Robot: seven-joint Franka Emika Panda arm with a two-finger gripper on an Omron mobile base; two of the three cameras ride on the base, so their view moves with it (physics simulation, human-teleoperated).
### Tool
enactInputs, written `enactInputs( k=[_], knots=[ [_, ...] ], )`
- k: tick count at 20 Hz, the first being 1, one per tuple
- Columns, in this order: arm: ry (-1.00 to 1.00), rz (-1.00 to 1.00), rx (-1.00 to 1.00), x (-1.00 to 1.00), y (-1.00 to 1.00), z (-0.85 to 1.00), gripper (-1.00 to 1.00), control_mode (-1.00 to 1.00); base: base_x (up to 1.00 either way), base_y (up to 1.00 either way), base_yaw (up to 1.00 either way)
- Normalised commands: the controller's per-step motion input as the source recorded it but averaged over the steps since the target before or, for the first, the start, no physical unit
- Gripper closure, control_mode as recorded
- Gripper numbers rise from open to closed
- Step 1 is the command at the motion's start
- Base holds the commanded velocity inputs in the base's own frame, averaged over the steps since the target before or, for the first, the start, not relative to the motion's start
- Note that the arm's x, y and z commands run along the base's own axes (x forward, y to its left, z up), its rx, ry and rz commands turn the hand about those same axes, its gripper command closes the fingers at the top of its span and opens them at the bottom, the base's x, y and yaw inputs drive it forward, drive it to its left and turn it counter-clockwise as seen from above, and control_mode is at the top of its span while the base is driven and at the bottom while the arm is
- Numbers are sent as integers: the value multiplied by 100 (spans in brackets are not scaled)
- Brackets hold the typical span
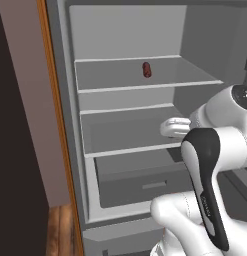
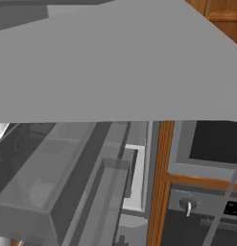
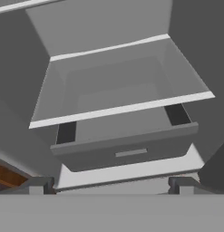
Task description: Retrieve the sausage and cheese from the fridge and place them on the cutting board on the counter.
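The fridge (image 1: pixel 130 100) stands open, its pale grey interior facing the robot; the sausage (image 1: pixel 146 70), a small dark reddish-brown stub, lies alone on the upper shelf (image 1: pixel 145 75), toward the back and a little right of centre; the middle shelf (image 1: pixel 130 132) below it is bare, and under that sits a grey drawer (image 1: pixel 145 182) with a small pale handle plate on its front. The white arm (image 1: pixel 210 165) with its dark joint cover rises at the lower right and bends in front of the fridge's right side, level with the middle shelf and drawer. Seen from the hand, the tool (image 3: pixel 111 186) points into the fridge toward the middle shelf and the drawer (image 3: pixel 127 149); its two dark fingertips (image 3: pixel 38 185) stand spread wide apart near the bottom corners, with nothing between them. From the right side, a broad grey fridge door panel (image 2: pixel 115 57) fills the upper part, with door bins (image 2: pixel 67 182) beneath it; beyond a wooden cabinet edge (image 2: pixel 160 182) stands a dark oven (image 2: pixel 206 211) with a control knob.
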Motion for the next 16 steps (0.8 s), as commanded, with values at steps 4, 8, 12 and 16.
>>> enactInputs(
  k=[4,8,12,16],
  knots=[
    [0,0,0,0,0,0,-100,100,3,0,0],
    [0,0,0,0,0,0,-100,100,-21,3,0],
    [-9,-3,-3,-14,0,47,-100,-100,-26,0,0],
    [-16,-10,-8,30,5,57,-100,-100,0,0,0]
  ],
)
